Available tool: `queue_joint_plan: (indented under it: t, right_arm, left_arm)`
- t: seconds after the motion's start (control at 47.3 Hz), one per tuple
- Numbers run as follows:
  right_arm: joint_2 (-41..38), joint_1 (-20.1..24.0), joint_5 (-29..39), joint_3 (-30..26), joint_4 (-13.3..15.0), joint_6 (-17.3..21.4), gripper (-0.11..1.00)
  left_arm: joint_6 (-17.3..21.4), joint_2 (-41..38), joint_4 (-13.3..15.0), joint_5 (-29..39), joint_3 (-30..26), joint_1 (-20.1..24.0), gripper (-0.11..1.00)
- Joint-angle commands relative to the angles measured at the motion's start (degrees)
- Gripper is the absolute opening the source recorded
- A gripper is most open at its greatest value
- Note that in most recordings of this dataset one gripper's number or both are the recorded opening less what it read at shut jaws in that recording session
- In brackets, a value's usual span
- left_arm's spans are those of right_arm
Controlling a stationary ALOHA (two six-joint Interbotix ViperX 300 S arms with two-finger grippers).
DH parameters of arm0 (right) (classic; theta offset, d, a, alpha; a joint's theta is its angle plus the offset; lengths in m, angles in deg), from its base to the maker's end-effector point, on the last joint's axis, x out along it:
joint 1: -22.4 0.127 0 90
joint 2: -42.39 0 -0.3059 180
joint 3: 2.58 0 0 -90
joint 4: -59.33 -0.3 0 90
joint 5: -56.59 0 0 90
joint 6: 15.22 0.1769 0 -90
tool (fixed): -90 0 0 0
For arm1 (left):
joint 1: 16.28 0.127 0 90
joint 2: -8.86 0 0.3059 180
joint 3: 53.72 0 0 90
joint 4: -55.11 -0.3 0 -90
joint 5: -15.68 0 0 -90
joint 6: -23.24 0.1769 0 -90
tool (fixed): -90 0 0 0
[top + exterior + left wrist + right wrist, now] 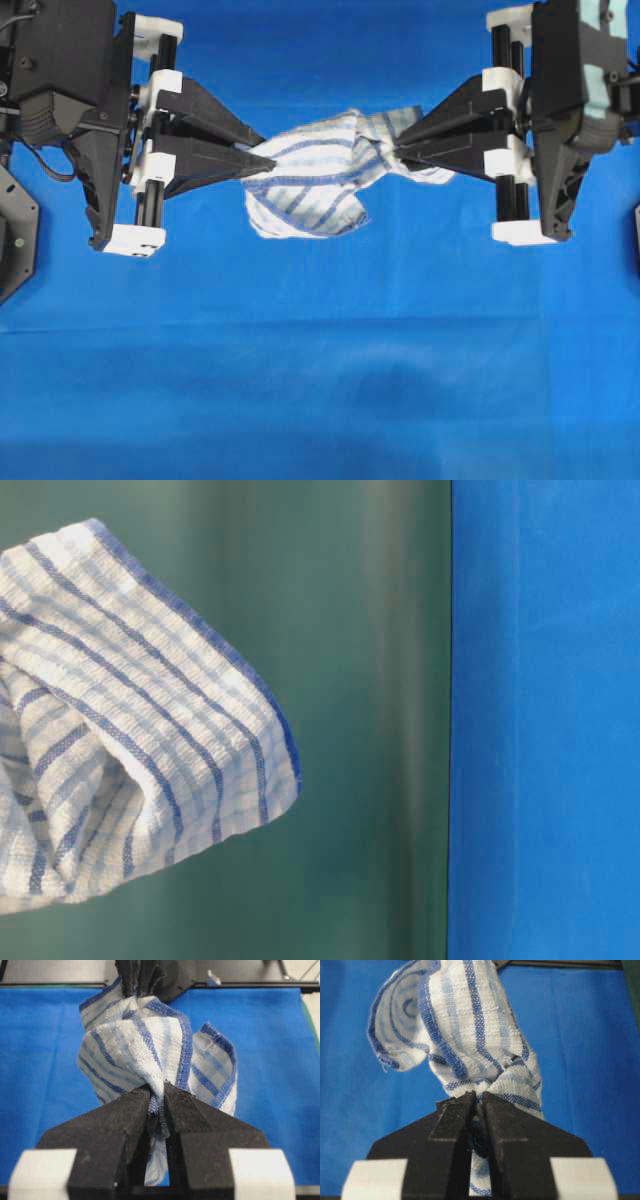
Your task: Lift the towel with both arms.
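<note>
The striped white cotton towel [320, 175] hung crosswise between the left gripper [252, 155] and right gripper [398, 150], both pinching its ends.

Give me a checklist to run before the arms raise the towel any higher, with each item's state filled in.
1. Left hand shut on the towel: ok, cloth is pinched between its tips.
2. Right hand shut on the towel: ok, a twisted corner is clamped.
3. The two hands hold opposite ends: ok, seen from overhead.
4. Towel clear of the blue table cover: cannot tell for sure; the table-level view shows a fold hanging with nothing under it.
5. Cloth stretched flat between the hands: not ok, it is bunched and sags in the middle.
6. How deep each grip sits: cannot tell.
</note>
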Motion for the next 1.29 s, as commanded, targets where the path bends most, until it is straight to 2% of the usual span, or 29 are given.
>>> queue_joint_plan:
  t: [0.0, 0.085, 0.148, 0.254, 0.317, 0.381, 0.423, 0.487, 0.571, 0.846, 1.037, 1.27]
  right_arm:
    - [0.35, -0.09, -0.18, -1.49, 0.26, -0.26, 0.10]
    - [0.44, -0.09, -0.35, -1.49, 0.70, -0.53, 0.10]
    - [0.44, -0.18, -0.35, -1.49, 1.23, -0.35, 0.10]
    - [0.35, -0.97, -0.44, -1.49, 1.32, 0.09, 0.12]
    - [0.35, -1.49, -0.18, -1.49, 1.41, 0.18, 0.31]
    - [0.44, -1.58, -0.26, -1.23, 1.67, 0.18, 0.49]
    - [0.44, -1.58, -0.09, -1.05, 1.76, 0.26, 0.61]
    - [0.44, -1.58, 0.18, -0.70, 1.85, 0.44, 0.69]
    - [0.53, -1.58, 0.62, 0.26, 1.85, 1.05, 0.64]
    - [0.53, -0.70, -0.53, 8.35, 1.67, 5.80, 0.66]
    - [-0.09, 2.29, -5.36, 16.44, 1.58, 9.32, 0.66]
    - [-3.25, 3.60, -12.83, 24.70, 1.49, 12.83, 0.66]
  left_arm:
    - [-0.09, 0.62, -0.09, -0.26, -1.05, 0.88, 0.05]
    - [-0.18, 0.88, -0.09, -0.26, -0.88, 1.49, 0.11]
    - [-0.18, 0.97, -0.09, -0.44, -0.79, 1.67, 0.27]
    - [0.18, 1.32, -0.09, -0.53, -0.44, 1.85, 0.61]
    - [0.35, 1.58, -0.09, -0.53, -0.26, 1.76, 0.80]
    - [0.70, 1.85, -0.09, -0.44, 0.09, 1.85, 0.89]
    - [0.88, 1.93, -0.09, -0.44, 0.26, 1.76, 0.89]
    - [0.97, 2.11, -0.09, -0.44, 0.79, 1.76, 0.87]
    - [0.88, 2.02, -0.09, -0.53, 1.58, 1.76, 0.87]
    - [0.70, -1.85, -0.09, -3.87, 7.29, -0.53, 0.87]
    - [0.62, -8.26, -0.09, -11.69, 10.46, -2.02, 0.87]
    - [0.79, -16.88, -0.09, -16.52, 11.07, -2.20, 0.87]
